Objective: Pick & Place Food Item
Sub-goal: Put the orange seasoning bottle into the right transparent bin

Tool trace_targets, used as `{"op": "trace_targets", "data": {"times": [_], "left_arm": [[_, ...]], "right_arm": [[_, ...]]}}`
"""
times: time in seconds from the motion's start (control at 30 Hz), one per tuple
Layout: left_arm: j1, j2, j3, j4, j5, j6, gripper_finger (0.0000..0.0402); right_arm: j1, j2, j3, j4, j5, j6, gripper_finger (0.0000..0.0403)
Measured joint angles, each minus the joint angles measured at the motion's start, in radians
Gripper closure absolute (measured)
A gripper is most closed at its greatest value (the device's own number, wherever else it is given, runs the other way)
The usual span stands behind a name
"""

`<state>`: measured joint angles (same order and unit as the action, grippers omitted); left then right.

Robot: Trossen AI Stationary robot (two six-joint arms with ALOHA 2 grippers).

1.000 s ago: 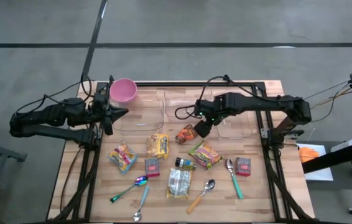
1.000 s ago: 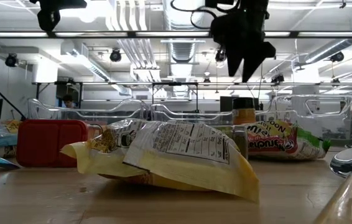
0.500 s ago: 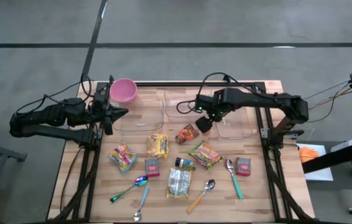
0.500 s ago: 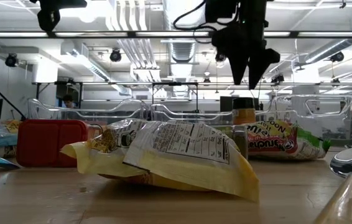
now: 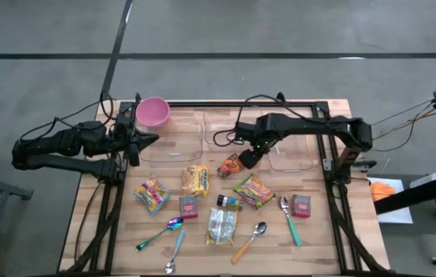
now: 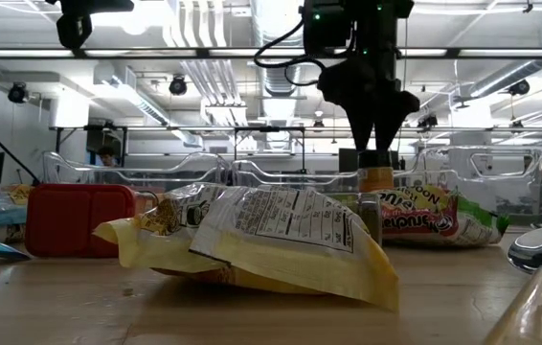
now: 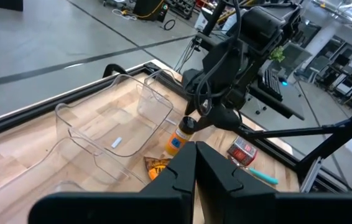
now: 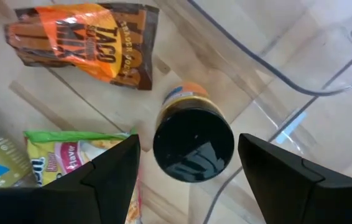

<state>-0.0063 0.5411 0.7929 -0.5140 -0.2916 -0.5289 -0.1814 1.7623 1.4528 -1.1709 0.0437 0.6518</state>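
Note:
A small bottle [image 8: 193,144] with a black cap and an orange label stands upright on the wooden table, beside a taco seasoning packet [image 8: 89,43]. In the low view the bottle [image 6: 376,178] stands just below my right gripper [image 6: 373,134]. That gripper [image 8: 188,142] is open and points down, one finger on either side above the cap, touching nothing. In the high view the right gripper [image 5: 243,159] hides the bottle. My left gripper [image 5: 150,139] is shut and holds nothing at the table's far left, next to a pink bowl [image 5: 152,113].
Clear plastic containers [image 5: 173,140] [image 5: 291,156] stand along the far side, one close beside the bottle. Nearer lie a green noodle packet [image 5: 253,191], yellow snack packets [image 5: 195,179], a lying bottle [image 5: 229,202], red boxes [image 5: 189,206] and spoons [image 5: 289,219].
My right gripper has sunk toward the bottle and shifted a little toward the table's left edge, staying open. It now hangs just above the cap.

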Motion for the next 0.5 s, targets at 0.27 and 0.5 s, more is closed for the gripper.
{"op": "trace_targets", "data": {"times": [0.27, 0.5], "left_arm": [[0.0, 0.0, 0.0, 0.0, 0.003, 0.0, 0.0383], [0.0, 0.0, 0.0, 0.0, 0.005, 0.001, 0.0383]], "right_arm": [[0.0, 0.038, 0.0, 0.003, 0.001, -0.019, 0.0135], [0.0, 0.038, 0.0, -0.008, 0.002, -0.02, 0.0135]]}}
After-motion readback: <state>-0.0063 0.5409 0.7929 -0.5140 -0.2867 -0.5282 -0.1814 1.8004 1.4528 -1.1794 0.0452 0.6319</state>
